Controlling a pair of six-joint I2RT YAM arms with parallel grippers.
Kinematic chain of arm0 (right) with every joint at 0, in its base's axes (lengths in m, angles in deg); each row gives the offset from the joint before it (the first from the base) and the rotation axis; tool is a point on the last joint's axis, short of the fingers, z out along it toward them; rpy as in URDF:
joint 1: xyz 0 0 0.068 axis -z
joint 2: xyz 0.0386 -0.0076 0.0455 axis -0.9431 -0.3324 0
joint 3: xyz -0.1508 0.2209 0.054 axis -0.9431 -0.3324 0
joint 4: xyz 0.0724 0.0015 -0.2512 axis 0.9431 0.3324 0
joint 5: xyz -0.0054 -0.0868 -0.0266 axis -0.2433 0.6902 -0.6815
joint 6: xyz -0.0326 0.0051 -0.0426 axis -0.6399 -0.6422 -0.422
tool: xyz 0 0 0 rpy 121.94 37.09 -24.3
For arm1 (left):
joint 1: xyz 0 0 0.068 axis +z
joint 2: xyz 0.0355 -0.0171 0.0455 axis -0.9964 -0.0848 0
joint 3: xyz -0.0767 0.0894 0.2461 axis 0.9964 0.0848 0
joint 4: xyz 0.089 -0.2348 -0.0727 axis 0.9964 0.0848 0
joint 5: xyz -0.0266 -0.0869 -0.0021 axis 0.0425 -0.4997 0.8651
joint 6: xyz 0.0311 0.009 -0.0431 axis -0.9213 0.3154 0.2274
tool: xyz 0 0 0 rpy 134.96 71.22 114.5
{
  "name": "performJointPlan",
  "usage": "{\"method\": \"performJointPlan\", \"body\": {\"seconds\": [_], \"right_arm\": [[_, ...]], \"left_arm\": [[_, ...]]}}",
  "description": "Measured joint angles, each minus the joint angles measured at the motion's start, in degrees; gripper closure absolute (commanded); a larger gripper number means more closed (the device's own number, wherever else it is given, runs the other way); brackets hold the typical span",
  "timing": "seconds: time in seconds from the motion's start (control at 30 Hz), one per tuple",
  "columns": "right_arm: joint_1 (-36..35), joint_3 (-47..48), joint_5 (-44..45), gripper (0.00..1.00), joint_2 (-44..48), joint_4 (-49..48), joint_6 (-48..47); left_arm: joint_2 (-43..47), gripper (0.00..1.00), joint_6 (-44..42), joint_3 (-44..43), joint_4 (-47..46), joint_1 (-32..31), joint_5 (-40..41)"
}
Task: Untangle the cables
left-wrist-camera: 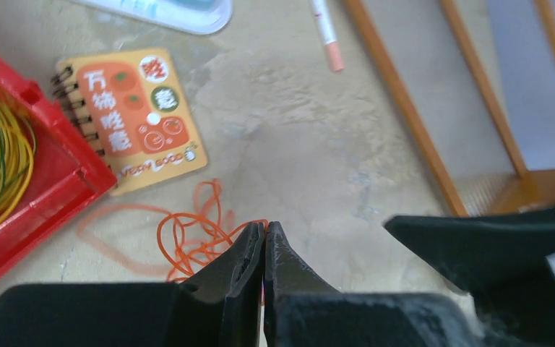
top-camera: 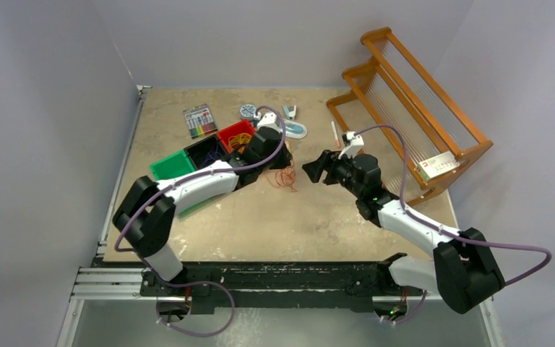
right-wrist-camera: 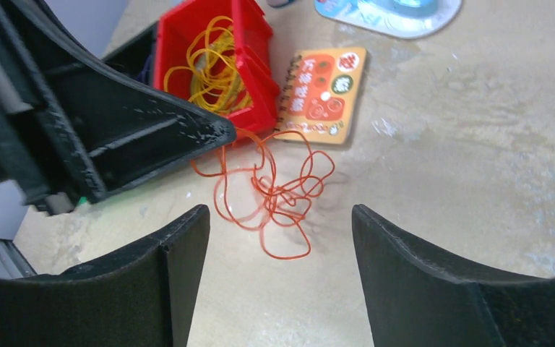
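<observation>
Orange cables [right-wrist-camera: 271,191] lie in one loose tangle on the table [right-wrist-camera: 441,181], just beside one orange spiral notebook [right-wrist-camera: 325,94]. Three bins stand in a row. The red bin [right-wrist-camera: 260,79] holds a bundle of yellow cables [right-wrist-camera: 213,79]. The black bin [top-camera: 198,145] has contents too dark to tell, and the third is a green bin [top-camera: 166,168]. The left gripper [left-wrist-camera: 264,230] is pinched closed at the tangle's edge, with an orange strand running between its fingers. The right gripper [right-wrist-camera: 278,217] is spread wide to the right of the tangle, gripping nothing.
</observation>
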Motion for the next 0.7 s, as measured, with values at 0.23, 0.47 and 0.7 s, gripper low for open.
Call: {"method": "performJointPlan", "body": {"seconds": [0.23, 0.47, 0.7], "right_arm": [[0.0, -1.4, -2.73, 0.23, 0.35, -7.74, 0.13], [0.0, -1.86, -4.74, 0.23, -3.17, -15.45, 0.96], [0.0, -1.86, -6.23, 0.27, -9.01, -22.29, 2.8]], "left_arm": [[6.69, 1.0, -4.98, -0.13, -0.37, 0.0, -3.15], [7.76, 1.0, -5.14, -0.13, -1.09, 0.0, -5.55], [7.76, 1.0, -4.61, -0.13, -1.36, 0.0, -7.65]]}}
